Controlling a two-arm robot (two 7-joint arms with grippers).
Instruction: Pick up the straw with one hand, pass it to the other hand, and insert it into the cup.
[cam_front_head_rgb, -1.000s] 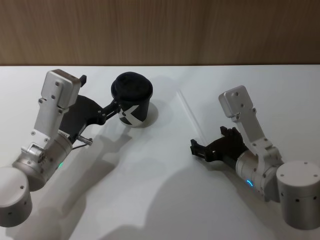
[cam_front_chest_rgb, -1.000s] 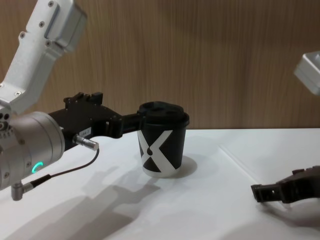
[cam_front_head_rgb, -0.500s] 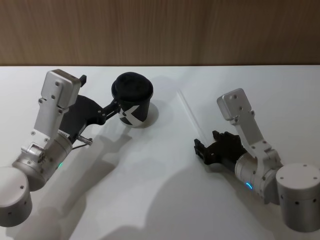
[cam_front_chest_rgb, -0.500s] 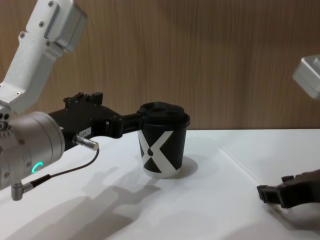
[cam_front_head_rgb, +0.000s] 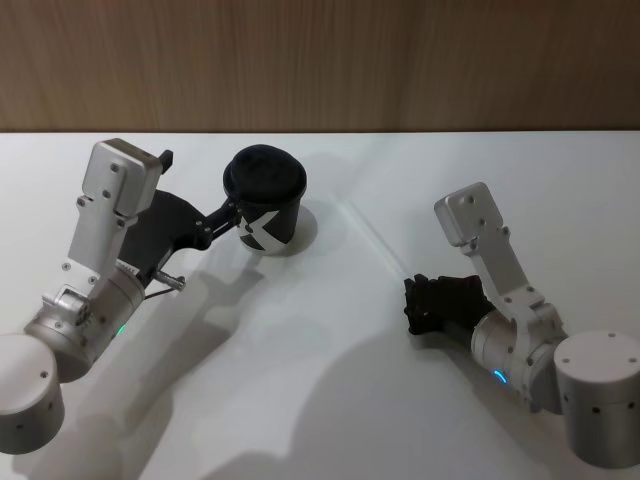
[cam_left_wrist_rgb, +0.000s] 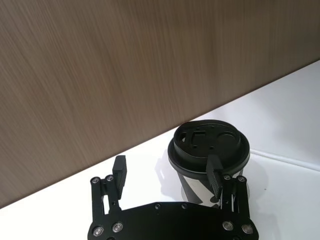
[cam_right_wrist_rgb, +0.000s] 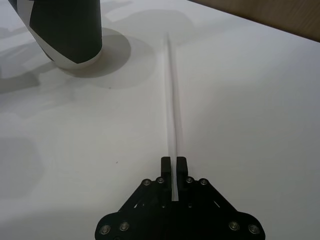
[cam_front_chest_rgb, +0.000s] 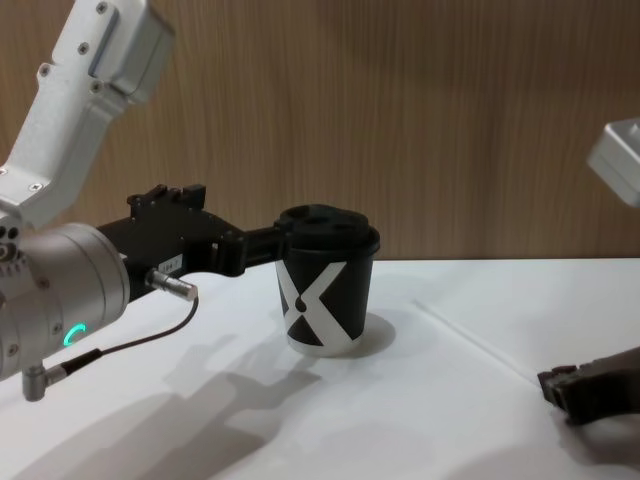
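A large white X (cam_front_chest_rgb: 312, 305), the one sign that can be read, stands on the side wall of the black paper cup (cam_front_chest_rgb: 355, 295). In the chest view the mark faces the camera whole, its broad strokes running nearly from the lid to the base. In the head view it shows slantwise on the cup's near side. In the right wrist view, parts of its white strokes show at the cup's foot.

All four views share the cup (cam_front_head_rgb: 265, 200). The head view looks steeply down on it from well back. The chest view faces it side-on. The left wrist view sits closest, slightly above it. The right wrist view looks low toward its base.
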